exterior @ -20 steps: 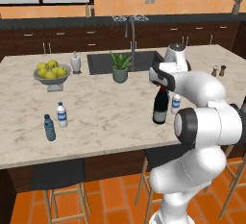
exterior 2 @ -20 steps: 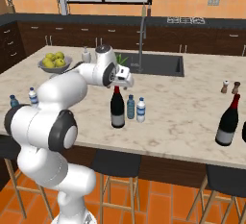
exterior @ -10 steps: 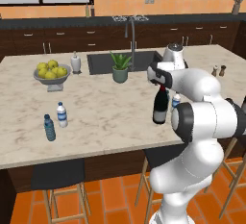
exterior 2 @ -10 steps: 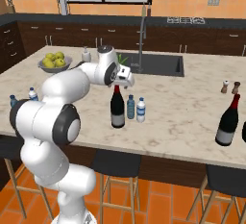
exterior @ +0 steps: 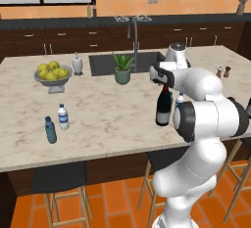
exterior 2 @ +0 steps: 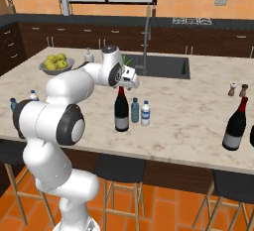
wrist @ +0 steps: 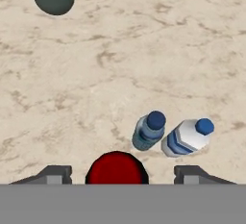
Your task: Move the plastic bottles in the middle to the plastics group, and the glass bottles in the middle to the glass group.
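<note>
Marble island counter spans the frame, with a dark sink and tall faucet set at its far edge. Fruit bowl of yellow-green fruit is seen left of the sink, white soap dispenser just beside it. Potted plant sits at the sink's near rim. Salt and pepper shakers stand together toward the right end. Stools are tucked under the near edge.

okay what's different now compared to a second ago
The gripper, already poised over the dark wine bottle's red cap, is still wide open and does not visibly grip it yet. The wine bottle and the two water bottles beside it have not moved.
</note>
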You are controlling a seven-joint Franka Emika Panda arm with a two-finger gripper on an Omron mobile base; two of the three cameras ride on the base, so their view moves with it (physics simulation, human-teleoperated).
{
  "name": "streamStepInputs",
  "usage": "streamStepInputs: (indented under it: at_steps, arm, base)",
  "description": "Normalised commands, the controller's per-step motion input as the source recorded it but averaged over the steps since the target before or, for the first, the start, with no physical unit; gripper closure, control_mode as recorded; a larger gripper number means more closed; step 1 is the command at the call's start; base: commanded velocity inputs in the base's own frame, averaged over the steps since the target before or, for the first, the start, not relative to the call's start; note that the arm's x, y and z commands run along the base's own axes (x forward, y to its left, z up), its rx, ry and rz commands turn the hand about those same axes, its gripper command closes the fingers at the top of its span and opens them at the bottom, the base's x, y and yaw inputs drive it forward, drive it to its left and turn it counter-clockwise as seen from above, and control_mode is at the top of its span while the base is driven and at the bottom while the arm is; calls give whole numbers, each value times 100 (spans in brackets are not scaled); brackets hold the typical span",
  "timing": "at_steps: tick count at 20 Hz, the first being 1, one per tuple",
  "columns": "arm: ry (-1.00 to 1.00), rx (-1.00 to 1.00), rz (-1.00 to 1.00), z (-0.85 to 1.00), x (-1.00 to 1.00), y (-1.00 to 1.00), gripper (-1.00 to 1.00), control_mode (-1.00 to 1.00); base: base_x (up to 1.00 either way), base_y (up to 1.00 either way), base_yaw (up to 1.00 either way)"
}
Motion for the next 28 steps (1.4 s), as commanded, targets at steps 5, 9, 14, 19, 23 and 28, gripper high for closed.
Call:
streamStepInputs:
  at_steps: [5, 9, 14, 19, 23, 28]
  arm:
    - [-10, 7, 0, -29, 0, 0, 100, -100]
    - [-25, 7, 0, -20, -6, 0, 100, -100]
    - [-9, 0, 0, 9, -44, -2, 100, -100]
    - [2, -13, -12, 39, -61, -20, 100, -100]
    - [0, -17, -7, 25, -44, -62, 100, -100]
    - [0, -8, -13, 7, -17, -86, 100, -100]
  base:
    - [0, 0, 0]
    - [0, 0, 0]
    - [0, 0, 0]
    - [0, 0, 0]
    - [0, 0, 0]
    - [0, 0, 0]
